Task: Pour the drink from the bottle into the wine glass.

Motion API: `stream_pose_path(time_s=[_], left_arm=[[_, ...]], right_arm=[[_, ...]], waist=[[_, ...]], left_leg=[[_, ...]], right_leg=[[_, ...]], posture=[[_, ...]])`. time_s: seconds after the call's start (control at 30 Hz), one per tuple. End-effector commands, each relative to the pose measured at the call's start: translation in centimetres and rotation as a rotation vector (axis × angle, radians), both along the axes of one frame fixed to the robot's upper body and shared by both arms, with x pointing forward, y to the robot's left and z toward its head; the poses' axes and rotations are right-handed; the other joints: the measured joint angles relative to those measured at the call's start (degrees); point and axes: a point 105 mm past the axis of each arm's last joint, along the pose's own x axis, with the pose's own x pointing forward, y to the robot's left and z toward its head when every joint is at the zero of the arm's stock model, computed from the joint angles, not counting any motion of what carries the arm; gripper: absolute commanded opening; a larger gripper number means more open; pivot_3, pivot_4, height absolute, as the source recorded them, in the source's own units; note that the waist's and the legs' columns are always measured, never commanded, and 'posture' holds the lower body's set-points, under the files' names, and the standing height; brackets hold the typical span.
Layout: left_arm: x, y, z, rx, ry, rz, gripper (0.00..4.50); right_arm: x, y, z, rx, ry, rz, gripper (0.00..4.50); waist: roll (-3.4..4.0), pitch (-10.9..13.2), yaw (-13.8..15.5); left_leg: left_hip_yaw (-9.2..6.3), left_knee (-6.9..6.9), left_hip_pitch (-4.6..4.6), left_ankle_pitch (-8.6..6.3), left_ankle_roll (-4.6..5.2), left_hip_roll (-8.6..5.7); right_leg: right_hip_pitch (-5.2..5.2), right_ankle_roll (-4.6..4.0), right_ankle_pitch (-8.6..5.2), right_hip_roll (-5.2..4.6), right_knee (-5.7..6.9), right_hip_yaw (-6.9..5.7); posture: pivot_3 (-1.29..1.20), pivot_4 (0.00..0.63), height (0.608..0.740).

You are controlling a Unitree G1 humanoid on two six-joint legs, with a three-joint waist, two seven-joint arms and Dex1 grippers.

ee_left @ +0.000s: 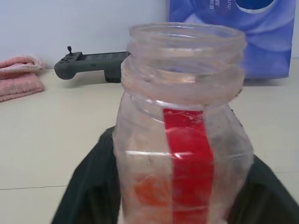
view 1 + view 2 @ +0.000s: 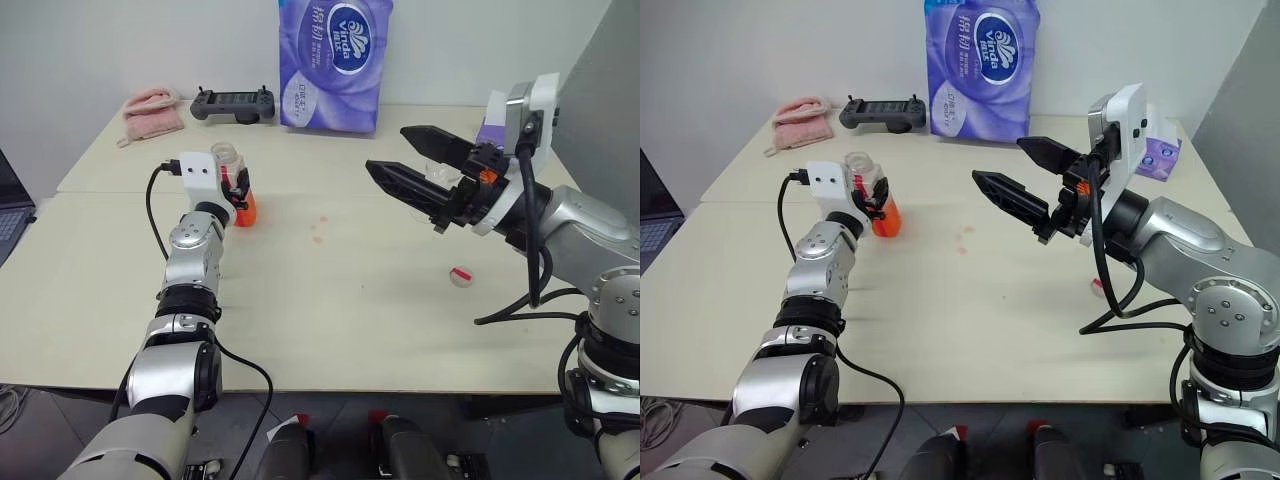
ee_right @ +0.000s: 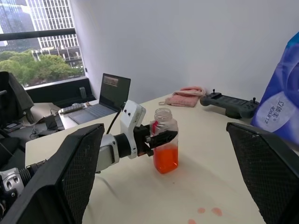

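The bottle stands upright on the table, uncapped, its clear body marked with a red label strip. The orange-red drink fills only its lower part. My left gripper reaches in level from the near side and sits around the bottle's body. My right gripper hovers open and empty above the right half of the table, pointing left toward the bottle and well apart from it. The wine glass is partly hidden behind my right gripper.
A small red-and-white cap lies on the table below my right gripper. Orange drops stain the middle. At the back are a purple tissue pack, a black controller, a pink cloth and a purple box.
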Motion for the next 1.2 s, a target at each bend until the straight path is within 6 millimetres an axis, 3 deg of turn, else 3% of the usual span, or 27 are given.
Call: stream_pose_path(time_s=[0.03, 0.13, 0.4, 0.63, 0.83, 0.93, 1.0, 1.07, 1.2], left_arm=[[0.1, 0.3, 2.0, 0.013, -0.059, 0.017, 3.71], [0.0, 0.6, 2.0, 0.012, -0.059, 0.025, 4.47], [-0.9, 0.8, 0.8, 0.061, -0.035, 0.031, 4.47], [-4.1, 0.1, -2.3, 0.088, 0.075, 0.006, 4.47], [-8.7, -2.4, -3.3, 0.177, 0.152, -0.247, 4.47], [-12.7, -6.9, -1.8, 0.188, 0.136, -0.660, 4.47], [-14.5, -8.6, -1.0, 0.201, 0.133, -0.836, 4.47], [-14.9, -9.4, -0.2, 0.220, 0.129, -0.903, 4.47], [-13.9, -9.8, 0.9, 0.230, 0.094, -0.911, 4.47]], right_arm=[[-0.6, -0.1, 0.7, 0.016, -0.047, -0.004, 4.50], [-0.5, 0.0, 0.6, 0.010, -0.048, -0.002, 4.50], [-0.5, 0.0, 0.4, 0.017, -0.042, -0.002, 4.50], [-0.7, -0.7, -1.4, -0.007, -0.007, -0.041, 4.50], [-1.1, -3.3, -6.6, -0.064, 0.108, -0.197, 4.50], [0.3, -5.8, -10.3, -0.189, 0.135, -0.402, 4.50], [1.5, -7.1, -11.6, -0.224, 0.141, -0.497, 4.50], [3.4, -8.5, -12.8, -0.231, 0.157, -0.599, 4.50], [6.8, -9.2, -14.3, -0.193, 0.174, -0.696, 4.50]], waist=[[0.00, 0.0, 0.0], [0.00, 0.0, 0.0], [0.00, 0.0, 0.0], [0.00, 0.0, -0.1], [-0.08, -0.1, 0.1], [-0.09, -0.1, 0.2], [-0.08, -0.1, 0.2], [-0.07, -0.1, 0.2], [-0.07, -0.1, -0.3]], left_leg=[[0.00, 0.00, 0.00, 0.00, 0.00, 0.00], [-0.01, 0.00, 0.00, 0.00, 0.00, 0.00], [0.01, 0.00, 0.01, 0.00, 0.00, 0.01], [-0.01, -0.02, 0.00, 0.00, 0.00, 0.04], [-0.04, -0.03, 0.01, 0.00, -0.01, 0.06], [-0.03, -0.02, 0.05, 0.00, -0.01, 0.04], [0.01, -0.02, 0.14, 0.01, -0.01, 0.04], [0.08, -0.04, 0.31, 0.01, -0.01, 0.05], [0.14, -0.15, 0.65, 0.00, 0.00, 0.08]], right_leg=[[0.00, 0.00, 0.00, 0.00, 0.00, 0.00], [0.00, 0.00, 0.00, 0.00, 0.00, 0.00], [-0.01, 0.00, 0.00, 0.00, 0.00, 0.03], [0.00, 0.00, 0.00, -0.04, 0.00, 0.07], [0.03, 0.00, 0.00, -0.05, -0.02, 0.05], [0.06, 0.00, 0.00, -0.04, -0.01, 0.04], [0.14, 0.01, -0.01, 0.04, -0.02, 0.06], [0.27, 0.01, -0.02, 0.21, -0.03, 0.12], [0.54, 0.01, -0.04, 0.32, -0.08, 0.17]], posture=[[0.00, 0.150, 0.740], [0.00, 0.150, 0.740], [0.00, 0.150, 0.740], [0.00, 0.150, 0.740], [0.00, 0.150, 0.740], [0.00, 0.150, 0.740], [0.00, 0.150, 0.740], [0.00, 0.150, 0.740], [0.00, 0.150, 0.740]])
